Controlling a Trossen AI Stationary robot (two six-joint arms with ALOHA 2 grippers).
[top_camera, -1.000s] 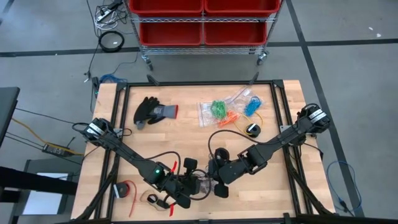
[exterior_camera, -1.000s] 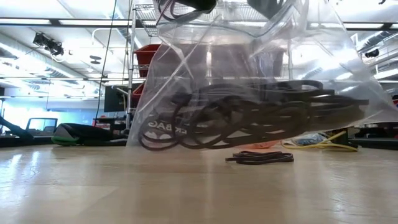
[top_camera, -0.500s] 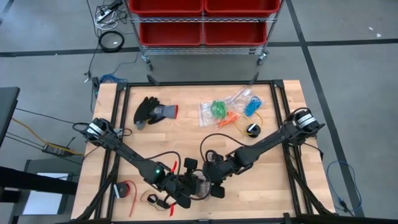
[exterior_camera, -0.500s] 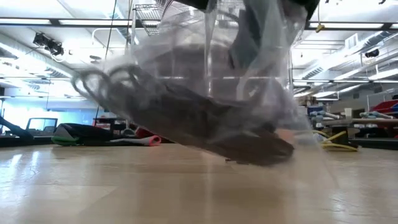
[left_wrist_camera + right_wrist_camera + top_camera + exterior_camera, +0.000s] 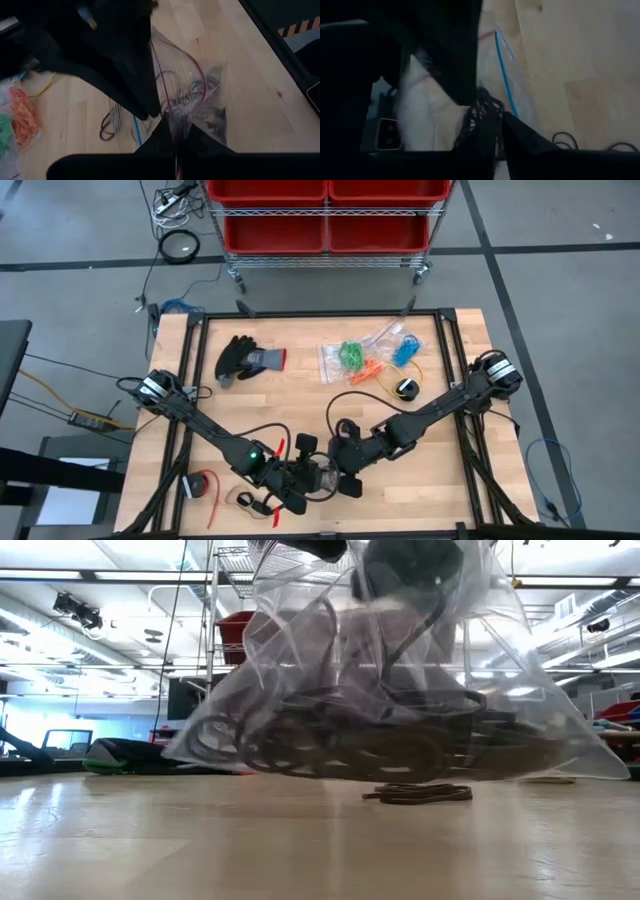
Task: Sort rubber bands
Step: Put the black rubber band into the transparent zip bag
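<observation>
At the bottom centre of the overhead view, both dark arms meet over a clear plastic zip bag (image 5: 400,690) filled with black rubber bands (image 5: 370,740). The left gripper (image 5: 300,498) is pinched shut on the bag's upper edge, holding it off the pale wooden table (image 5: 440,490). In the low view the bag hangs just above the tabletop and fills the middle of the frame.

The right gripper (image 5: 345,470) sits just right of the left one, at the bag's mouth. Its fingers are nearly together; whether they are starting to open cannot be told.

A few black rubber bands lie loose (image 5: 415,795) on the wood under the bag, lower centre of the low view.

Farther back, upper centre of the overhead view, clear bags (image 5: 370,352) hold green bands (image 5: 350,355), orange bands (image 5: 372,367) and blue bands (image 5: 405,352), each colour on its own. A black work glove with a grey and red cuff (image 5: 245,360) lies at upper left.

Judged from this, three colours appear sorted and bagged. The black ones look mostly bagged, with the loose few left to collect.
</observation>
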